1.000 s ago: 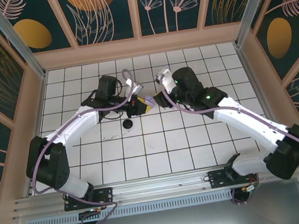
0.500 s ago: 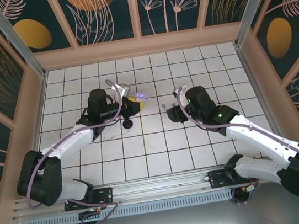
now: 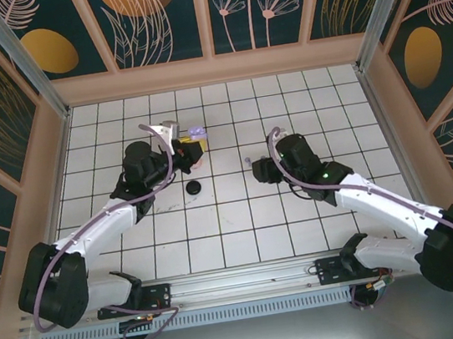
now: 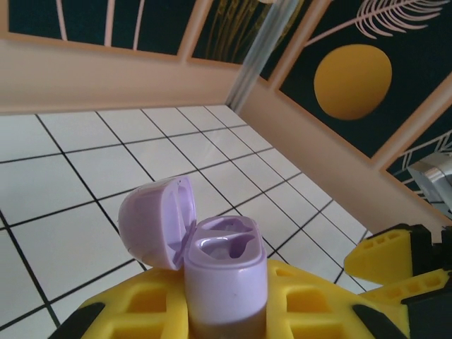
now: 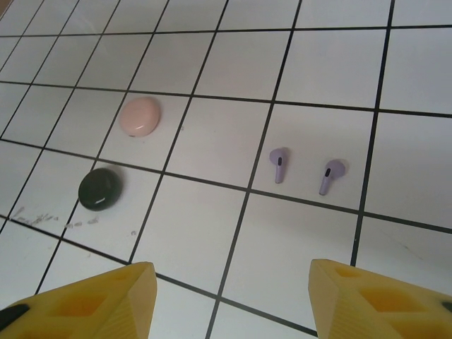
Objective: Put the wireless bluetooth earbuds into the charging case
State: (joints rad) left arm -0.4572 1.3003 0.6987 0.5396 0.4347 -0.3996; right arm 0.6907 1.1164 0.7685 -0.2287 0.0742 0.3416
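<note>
Holding lilac case (image 4: 226, 286), earbuds (image 5: 280, 164) sharing one tile (image 5: 314, 131)

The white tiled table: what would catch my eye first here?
An open lilac case, lid flipped back, is clamped in the left gripper over the tiles. Below the open right gripper, two lilac earbuds lie side by side on the table, with a pink case and a black case nearby.

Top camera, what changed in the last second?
The grippers parted from the middle: the left gripper carried the open lilac case left and farther out; the right gripper, open and empty, drew back toward its base. The black case stayed put.
</note>
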